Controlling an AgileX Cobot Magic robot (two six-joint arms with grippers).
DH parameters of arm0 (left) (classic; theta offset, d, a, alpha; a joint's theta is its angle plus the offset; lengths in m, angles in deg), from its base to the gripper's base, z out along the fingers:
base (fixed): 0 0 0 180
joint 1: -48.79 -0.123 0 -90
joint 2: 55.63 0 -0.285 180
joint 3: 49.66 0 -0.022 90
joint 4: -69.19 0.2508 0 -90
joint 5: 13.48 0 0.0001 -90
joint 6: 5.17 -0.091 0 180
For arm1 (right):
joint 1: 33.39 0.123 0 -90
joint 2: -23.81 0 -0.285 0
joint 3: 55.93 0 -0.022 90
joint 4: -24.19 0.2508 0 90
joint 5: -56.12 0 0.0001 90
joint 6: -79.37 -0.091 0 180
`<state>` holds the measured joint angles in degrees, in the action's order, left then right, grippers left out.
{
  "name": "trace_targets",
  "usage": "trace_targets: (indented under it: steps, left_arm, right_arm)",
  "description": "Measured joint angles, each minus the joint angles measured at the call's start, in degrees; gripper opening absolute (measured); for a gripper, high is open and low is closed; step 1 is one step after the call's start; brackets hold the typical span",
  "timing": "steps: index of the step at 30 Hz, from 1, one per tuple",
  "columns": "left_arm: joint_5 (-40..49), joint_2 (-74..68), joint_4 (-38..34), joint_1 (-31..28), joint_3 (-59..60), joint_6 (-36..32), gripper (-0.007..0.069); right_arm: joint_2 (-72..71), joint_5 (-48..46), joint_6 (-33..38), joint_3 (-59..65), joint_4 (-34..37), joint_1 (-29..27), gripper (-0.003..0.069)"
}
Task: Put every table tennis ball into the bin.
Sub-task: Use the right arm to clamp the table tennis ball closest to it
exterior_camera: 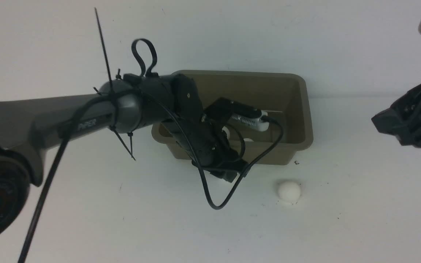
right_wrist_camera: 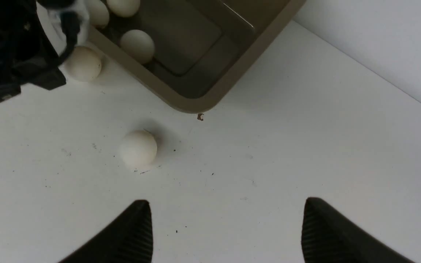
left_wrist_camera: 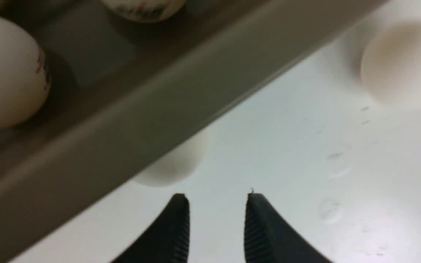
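The front view shows one loose ball (exterior_camera: 289, 191) on the worktop (exterior_camera: 342, 219) near the bin (exterior_camera: 298, 109). The right wrist view reveals another (right_wrist_camera: 83, 63), apparently touching the bin's wall. Left fingers (left_wrist_camera: 181, 219) partly open, empty; right fingers (right_wrist_camera: 137, 226) apart.

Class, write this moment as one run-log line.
left gripper part open, empty, beside bin | right gripper open, empty | binned balls several | wall-side ball outside | loose ball outside, in the open
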<state>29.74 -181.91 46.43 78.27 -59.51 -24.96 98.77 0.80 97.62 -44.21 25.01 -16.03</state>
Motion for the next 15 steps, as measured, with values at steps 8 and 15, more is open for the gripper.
trace_targets:
  steps: [8, 15]
  left_arm:
    - [0.2, 3.2, -0.1, 0.0, 0.0, -0.7, 0.0221]
    - [1.3, 7.9, -0.6, 0.0, 0.0, -2.7, 0.0269]
  right_arm:
    - [0.0, -0.9, -1.0, 0.0, 0.3, 0.0, 0.0496]
    - [0.0, -6.4, -3.6, 0.0, -0.3, 0.0, 0.0496]
